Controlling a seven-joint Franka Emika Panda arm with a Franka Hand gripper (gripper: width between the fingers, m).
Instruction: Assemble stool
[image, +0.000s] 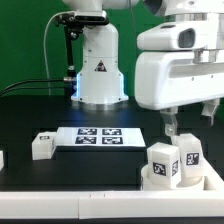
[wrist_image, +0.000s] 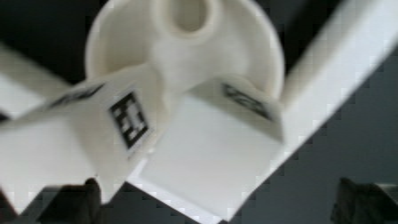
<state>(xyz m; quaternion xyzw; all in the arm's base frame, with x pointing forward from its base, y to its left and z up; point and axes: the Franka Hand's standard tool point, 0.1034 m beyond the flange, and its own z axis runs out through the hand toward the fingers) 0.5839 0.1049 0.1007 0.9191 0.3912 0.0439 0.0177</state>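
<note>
At the exterior view's lower right, the stool's round seat (image: 148, 180) lies on the black table. Two short white tagged legs (image: 163, 165) (image: 191, 158) stand upright in it. My gripper (image: 188, 122) hangs open just above these legs and touches neither. In the wrist view, the disc seat (wrist_image: 187, 45) shows at the top middle of the frame with two tagged legs (wrist_image: 121, 120) (wrist_image: 228, 140) rising from it. My gripper (wrist_image: 222, 205) has dark fingers (wrist_image: 71, 200) set wide apart on either side of the nearer leg's end. Nothing is gripped.
The marker board (image: 100, 135) lies mid-table in front of the white robot base (image: 98, 70). A loose white tagged part (image: 42, 146) sits to the board's left, and another white piece (image: 2, 158) shows at the far left edge. A white ledge (image: 70, 205) borders the front.
</note>
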